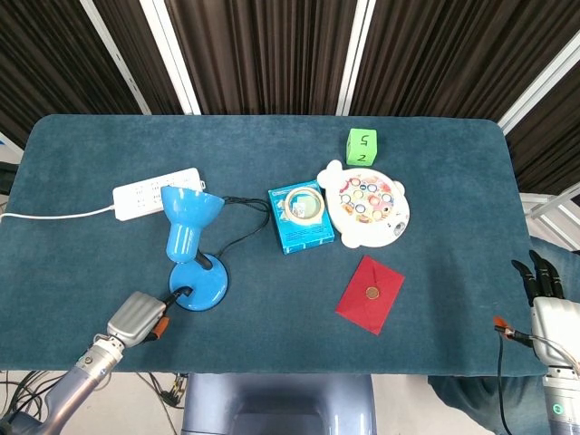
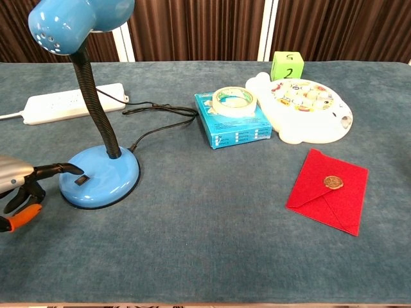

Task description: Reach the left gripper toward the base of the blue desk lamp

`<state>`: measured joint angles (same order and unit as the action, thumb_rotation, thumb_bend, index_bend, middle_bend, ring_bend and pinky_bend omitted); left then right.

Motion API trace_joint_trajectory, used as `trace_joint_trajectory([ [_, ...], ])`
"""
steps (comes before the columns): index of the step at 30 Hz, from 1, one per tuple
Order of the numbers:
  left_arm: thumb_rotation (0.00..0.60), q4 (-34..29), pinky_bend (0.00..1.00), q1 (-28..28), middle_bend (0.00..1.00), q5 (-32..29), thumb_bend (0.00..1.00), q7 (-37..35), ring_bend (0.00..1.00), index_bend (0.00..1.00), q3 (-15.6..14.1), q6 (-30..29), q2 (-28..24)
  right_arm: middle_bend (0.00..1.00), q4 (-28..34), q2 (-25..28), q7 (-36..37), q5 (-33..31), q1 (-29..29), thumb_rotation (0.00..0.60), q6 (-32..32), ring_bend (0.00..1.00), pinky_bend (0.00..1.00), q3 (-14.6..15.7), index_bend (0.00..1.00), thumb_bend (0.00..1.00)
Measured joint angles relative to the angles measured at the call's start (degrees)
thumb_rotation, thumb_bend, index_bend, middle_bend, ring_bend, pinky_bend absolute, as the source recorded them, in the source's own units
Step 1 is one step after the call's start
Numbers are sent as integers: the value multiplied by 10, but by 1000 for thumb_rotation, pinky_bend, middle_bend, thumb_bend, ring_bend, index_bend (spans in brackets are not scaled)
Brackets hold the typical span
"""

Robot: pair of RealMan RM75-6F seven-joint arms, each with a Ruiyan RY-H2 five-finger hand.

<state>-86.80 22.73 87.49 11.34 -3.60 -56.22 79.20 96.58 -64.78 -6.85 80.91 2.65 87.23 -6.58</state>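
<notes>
Reach nearly done | left hand held nothing, fingers apart, a fingertip over lamp base rim | contact unclear

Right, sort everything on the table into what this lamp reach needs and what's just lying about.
Needed:
blue desk lamp, reached at its base
left hand, a fingertip at the base

Lying about:
power strip
blue box with tape roll
fishing toy
green cube
red envelope
right hand

Left hand sits at the near edge of the surface, one dark fingertip touching the blue desk lamp base. Right hand lies off the surface's right edge.
</notes>
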Motion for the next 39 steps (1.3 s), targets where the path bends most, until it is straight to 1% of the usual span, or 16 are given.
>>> trace_joint_trajectory([
  [15, 600, 8, 847, 7, 694, -13, 592, 11, 650, 118, -10, 16, 10, 18, 2, -2, -2, -2, -1, 600, 1, 56, 933, -1, 151, 186],
  [24, 600, 13, 847, 14, 676, -23, 592, 17, 644, 109, -5, 19, 17, 17, 2, -4, -2, -4, -1, 600, 2, 56, 945, -2, 151, 186],
  [25, 600, 12, 847, 14, 669, -23, 591, 18, 637, 109, -5, 18, 17, 18, 2, -4, -3, -3, -1, 600, 1, 55, 917, -2, 151, 186],
  [26, 600, 12, 844, 14, 657, -23, 590, 20, 626, 109, -4, 16, 16, 18, 2, -4, -3, -3, -1, 600, 1, 56, 830, -1, 151, 186],
  [29, 600, 7, 815, 12, 618, -22, 582, 23, 593, 109, 0, 2, 13, 18, 3, -5, -5, -1, 0, 600, 0, 56, 398, 0, 151, 185],
  [30, 600, 4, 799, 11, 605, -20, 577, 23, 582, 109, 2, -7, 11, 18, 3, -5, -5, -1, 0, 600, 1, 55, 345, 0, 151, 185],
  [32, 600, -3, 733, 7, 556, -17, 554, 24, 534, 109, 6, -27, 5, 18, 3, -5, -5, -1, -1, 600, 1, 55, 362, 0, 151, 185],
  [33, 600, -9, 707, 3, 535, -15, 528, 26, 514, 109, 9, -44, 0, 18, 3, -5, -5, -2, -1, 600, 2, 55, 353, -1, 151, 185],
  [34, 600, -16, 665, -1, 498, -13, 478, 27, 476, 109, 11, -58, -5, 18, 4, -5, -5, -2, -1, 600, 2, 56, 323, -1, 151, 185],
  [35, 600, -23, 617, -5, 451, -10, 422, 29, 432, 109, 13, -73, -11, 18, 4, -5, -5, -2, -1, 600, 3, 55, 269, -1, 151, 185],
  [36, 600, -32, 582, -12, 413, -6, 389, 33, 399, 109, 16, -96, -20, 18, 5, -5, -5, -2, -2, 600, 3, 55, 231, -1, 151, 185],
  [37, 600, -40, 528, -18, 352, -4, 358, 36, 346, 109, 19, -115, -27, 18, 5, -5, -5, -2, -2, 600, 4, 56, 192, -2, 151, 185],
  [38, 600, -47, 477, -25, 297, -1, 338, 40, 293, 109, 21, -135, -34, 18, 5, -5, -5, -2, -2, 600, 4, 56, 171, -2, 151, 185],
  [39, 600, -57, 444, -36, 266, 3, 321, 44, 257, 109, 23, -164, -43, 18, 5, -6, -5, -1, -2, 600, 5, 56, 172, -1, 151, 185],
])
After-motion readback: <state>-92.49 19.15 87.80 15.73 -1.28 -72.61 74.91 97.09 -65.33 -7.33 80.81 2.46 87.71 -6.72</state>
